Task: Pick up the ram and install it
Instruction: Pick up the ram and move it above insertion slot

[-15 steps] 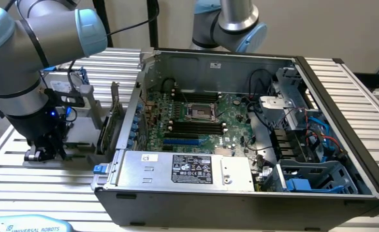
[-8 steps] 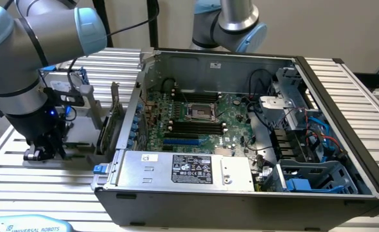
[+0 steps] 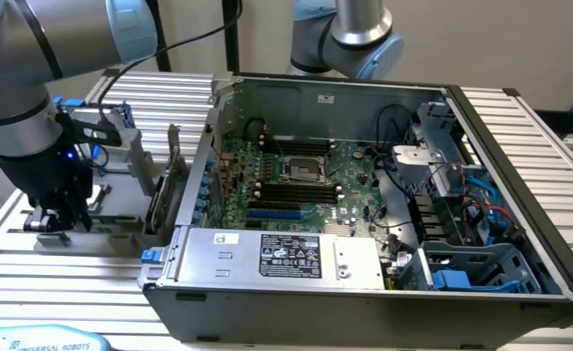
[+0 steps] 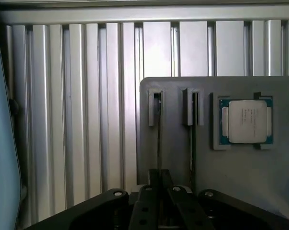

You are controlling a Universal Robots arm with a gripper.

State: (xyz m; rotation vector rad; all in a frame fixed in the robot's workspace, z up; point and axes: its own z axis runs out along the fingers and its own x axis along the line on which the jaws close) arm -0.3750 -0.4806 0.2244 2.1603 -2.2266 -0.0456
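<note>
- Your grey, tube-shaped robot arm with pale blue joint caps [image 3: 23, 73] stands on the exterior view's left. Its wrist points straight down over the ribbed aluminium bench [image 3: 52, 270].
- Your black, angular metal hand [image 3: 50, 219] hangs low over a flat, matt grey plastic holder plate [image 3: 116, 219], beside the open computer case and outside it.
- In the wrist view, the hand [image 4: 159, 175] has its two black fingers [image 4: 153, 178] drawn close together, pinching the near end of the ram [image 4: 159, 139]. You see it edge-on as a long, thin, dark stick.
- The ram's far end sits in a small grey U-shaped bracket on the holder plate [image 4: 245, 177], so the stick lies in its slot on the plate, not in the computer.
- A second thin, edge-on stick [image 4: 192, 139] lies parallel just beside it, in its own bracket and apart from the fingers.
- A square processor chip with a silver lid and green border [image 4: 245, 121] rests in a shallow recess of the same plate.
- The dark grey sheet-metal computer case [image 3: 365, 296] lies open, showing a green motherboard [image 3: 345, 164] with rows of long black memory slots [image 3: 297, 191].
</note>
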